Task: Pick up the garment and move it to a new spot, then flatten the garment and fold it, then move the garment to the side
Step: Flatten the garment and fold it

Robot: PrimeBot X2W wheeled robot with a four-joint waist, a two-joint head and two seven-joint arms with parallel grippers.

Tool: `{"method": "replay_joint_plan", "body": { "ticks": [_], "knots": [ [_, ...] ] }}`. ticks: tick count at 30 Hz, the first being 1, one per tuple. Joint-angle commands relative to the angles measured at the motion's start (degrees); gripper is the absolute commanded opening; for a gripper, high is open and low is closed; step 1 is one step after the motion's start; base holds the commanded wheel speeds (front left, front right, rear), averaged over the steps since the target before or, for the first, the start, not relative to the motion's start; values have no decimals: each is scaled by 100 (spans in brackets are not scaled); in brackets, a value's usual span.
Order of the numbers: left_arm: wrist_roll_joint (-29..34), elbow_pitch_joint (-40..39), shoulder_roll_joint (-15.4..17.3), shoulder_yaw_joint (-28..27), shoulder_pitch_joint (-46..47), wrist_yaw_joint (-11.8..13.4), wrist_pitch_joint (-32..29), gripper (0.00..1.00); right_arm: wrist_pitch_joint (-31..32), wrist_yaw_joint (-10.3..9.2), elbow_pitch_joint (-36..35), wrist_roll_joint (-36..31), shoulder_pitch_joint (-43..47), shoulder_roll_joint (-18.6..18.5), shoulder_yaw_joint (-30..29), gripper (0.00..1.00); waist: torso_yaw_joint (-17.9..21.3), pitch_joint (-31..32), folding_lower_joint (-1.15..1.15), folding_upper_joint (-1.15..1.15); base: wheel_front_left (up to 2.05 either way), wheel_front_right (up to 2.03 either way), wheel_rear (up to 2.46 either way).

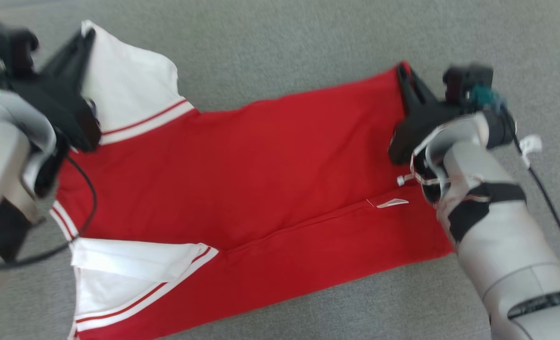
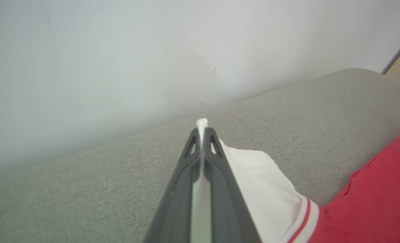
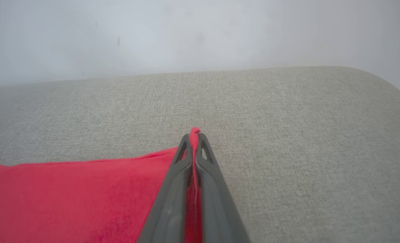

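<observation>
**Red jersey pinched at both ends, stretched across grey cushion**

The head view is smeared with blur, so fine detail is lost. The left arm's dark housing covers the garment's (image 1: 261,160) neck end, the pale right forearm (image 1: 497,236) hides its near hem corner, and the bottom edge of that view cuts off the lower white sleeve (image 1: 119,278).

The garment lies partly on the grey cushion (image 1: 308,42), its far edge held up, with its long axis running side to side. The white sleeves are toward the robot's left and the hem toward its right, where the far end sits slightly farther away. A lengthwise crease crosses the red body, with a small white tag (image 1: 393,203) beside it.

The left hand (image 1: 87,38) is clamped on the far sleeve's white edge, which pokes out past the fingertips. The right hand (image 1: 402,71) is clamped on the far red hem corner.

The fabric is thin and smooth, with red-and-white striped trim. The cushion is a coarse weave with a rounded edge, and behind it stands a pale wall (image 3: 200,33).
</observation>
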State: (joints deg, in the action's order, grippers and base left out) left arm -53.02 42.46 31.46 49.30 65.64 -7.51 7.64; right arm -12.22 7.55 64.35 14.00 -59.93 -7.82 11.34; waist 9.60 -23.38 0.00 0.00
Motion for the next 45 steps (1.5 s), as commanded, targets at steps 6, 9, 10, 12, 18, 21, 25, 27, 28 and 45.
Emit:
{"method": "replay_joint_plan", "body": {
  "ticks": [6,9,10,12,18,21,25,27,28,45],
  "knots": [
    [-134,-594,80,38,-936,46,534,0,-251,-14,-249,189,678,-143,60,0,-327,445,0,0,0,0,0],
    [-166,-1076,146,-44,-1450,167,669,0,-291,-14,-521,304,1007,-248,11,0,-439,567,0,0,0,0,0],
    [-194,-1268,175,-99,-1638,235,708,0,-290,-14,-620,362,1142,-261,3,0,-462,602,0,0,0,0,0],
    [-228,-1641,242,-260,-2013,388,742,0,-296,-14,-812,453,1404,-347,-24,0,-513,685,0,0,0,0,0],
    [-36,-2988,249,-960,-3320,852,754,0,-301,-14,-1341,678,2100,-548,-300,0,-688,898,0,0,0,0,0],
    [56,-3491,120,-1280,-3941,982,756,0,-301,-14,-1516,784,2400,-667,-401,0,-753,1018,0,0,0,0,0],
    [198,-3815,12,-1518,-4489,1081,756,0,-302,-14,-1604,888,2640,-693,-448,0,-800,1141,0,0,0,0,0],
    [245,-3949,-97,-1643,-4876,1127,757,0,-301,-14,-1634,991,2776,-687,-461,0,-824,1209,0,0,0,0,0],
    [236,-3976,-156,-1679,-5046,1127,756,0,-302,-14,-1647,1018,2844,-715,-465,0,-837,1238,0,0,0,0,0],
    [1710,-3533,-1190,-2912,-6160,1022,758,100,-294,-14,-1896,1501,3637,-887,-323,100,-926,1807,0,0,0,0,0]
  ]
}}
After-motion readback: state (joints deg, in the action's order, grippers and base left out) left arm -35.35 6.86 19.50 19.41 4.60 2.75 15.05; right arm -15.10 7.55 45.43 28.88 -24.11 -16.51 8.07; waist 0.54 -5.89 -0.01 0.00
